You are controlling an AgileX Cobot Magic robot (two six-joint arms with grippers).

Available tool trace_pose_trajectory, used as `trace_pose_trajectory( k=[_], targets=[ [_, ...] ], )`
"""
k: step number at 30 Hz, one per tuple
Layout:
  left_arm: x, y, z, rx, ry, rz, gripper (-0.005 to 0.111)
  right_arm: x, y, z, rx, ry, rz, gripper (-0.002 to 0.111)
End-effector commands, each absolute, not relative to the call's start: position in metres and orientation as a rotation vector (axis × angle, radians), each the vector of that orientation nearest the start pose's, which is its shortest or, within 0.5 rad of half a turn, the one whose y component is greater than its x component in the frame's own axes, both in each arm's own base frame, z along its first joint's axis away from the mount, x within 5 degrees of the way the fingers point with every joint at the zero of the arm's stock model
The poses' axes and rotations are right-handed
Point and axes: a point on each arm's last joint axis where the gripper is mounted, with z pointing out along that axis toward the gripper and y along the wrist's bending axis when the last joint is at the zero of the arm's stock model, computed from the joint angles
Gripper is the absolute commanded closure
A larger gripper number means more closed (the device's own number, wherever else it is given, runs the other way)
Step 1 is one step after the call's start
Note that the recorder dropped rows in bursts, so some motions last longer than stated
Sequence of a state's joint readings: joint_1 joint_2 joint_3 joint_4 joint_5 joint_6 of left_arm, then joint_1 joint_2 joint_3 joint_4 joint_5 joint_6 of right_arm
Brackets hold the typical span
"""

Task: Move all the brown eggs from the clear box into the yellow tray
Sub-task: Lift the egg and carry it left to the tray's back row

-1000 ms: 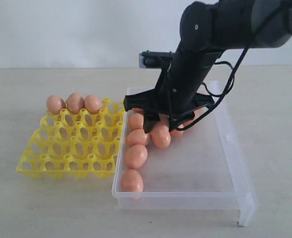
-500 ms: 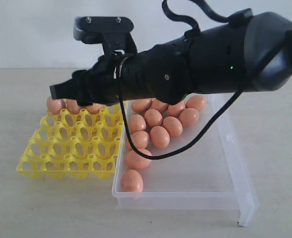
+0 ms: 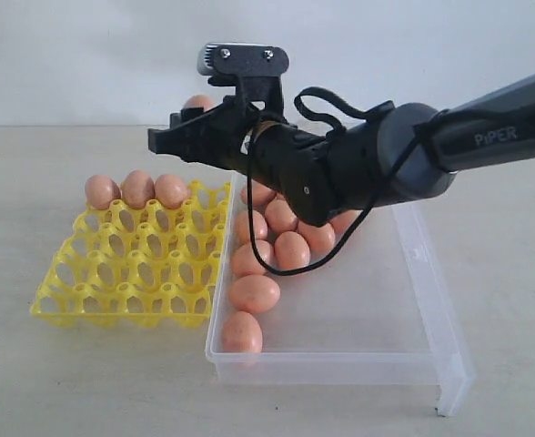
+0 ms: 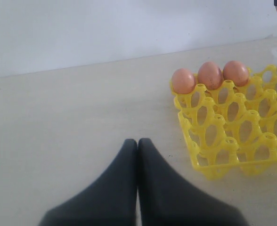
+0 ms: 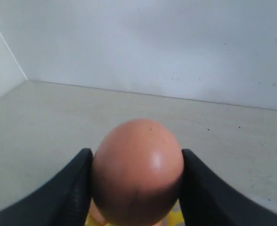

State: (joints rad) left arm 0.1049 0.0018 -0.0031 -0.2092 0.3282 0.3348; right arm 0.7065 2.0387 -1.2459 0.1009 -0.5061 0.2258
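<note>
My right gripper point(image 3: 191, 118) is shut on one brown egg point(image 5: 137, 165), a black finger point(image 5: 72, 188) pressed to each side of it. It hangs above the back right part of the yellow tray point(image 3: 113, 319), and the egg's top point(image 3: 197, 102) shows above the jaws. Three brown eggs point(image 3: 137, 188) sit in the tray's back row, also seen as eggs point(image 4: 209, 74) in the left wrist view. Several more brown eggs point(image 3: 255, 293) lie along the left and back of the clear box point(image 3: 358, 309). My left gripper point(image 4: 138, 142) is shut and empty over bare table, to one side of the tray point(image 4: 214, 168).
The right arm point(image 3: 404, 164) reaches in from the right across the back of the box, its black cable point(image 3: 277, 269) looping down over the eggs. A pale wall point(image 3: 85, 55) backs the beige table. The box's flange point(image 3: 454, 387) juts out at the front right.
The right gripper has left the eggs in the box and risen leftward with one egg, now held above the tray's back. The eggs it covered show again.
</note>
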Motion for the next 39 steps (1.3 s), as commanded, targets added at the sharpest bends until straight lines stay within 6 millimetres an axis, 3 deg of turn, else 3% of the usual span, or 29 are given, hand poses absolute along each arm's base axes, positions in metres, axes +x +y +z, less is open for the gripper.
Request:
trace_pose_trajectory(
  k=[1,6,13,19,23,27,32,39],
  targets=[
    [0.054,0.000,0.185,0.061,1.791,0.107,0.111,0.366,0.279,0.189,-0.266,1.758,0.815,0.108],
    [0.054,0.000,0.185,0.061,1.791,0.107,0.111,0.371,0.263,0.181,-0.484,1.764,1.042,0.108],
    [0.054,0.000,0.185,0.061,1.791,0.107,0.111,0.384,0.237,0.169,-0.651,1.786,0.909,0.108],
    [0.054,0.000,0.185,0.061,1.791,0.107,0.111,0.407,0.252,0.160,-0.661,1.819,0.980,0.108],
    [0.054,0.000,0.185,0.061,1.791,0.107,0.111,0.421,0.261,0.166,-0.668,1.806,1.001,0.108],
    [0.054,0.000,0.185,0.061,1.791,0.107,0.111,0.420,0.261,0.161,-0.667,1.866,0.986,0.108],
    [0.054,0.000,0.185,0.061,1.791,0.107,0.111,0.413,0.268,0.140,-0.745,1.997,0.883,0.108],
    [0.054,0.000,0.185,0.061,1.791,0.107,0.111,0.407,0.280,0.134,-0.771,2.022,0.772,0.108]
  ],
)
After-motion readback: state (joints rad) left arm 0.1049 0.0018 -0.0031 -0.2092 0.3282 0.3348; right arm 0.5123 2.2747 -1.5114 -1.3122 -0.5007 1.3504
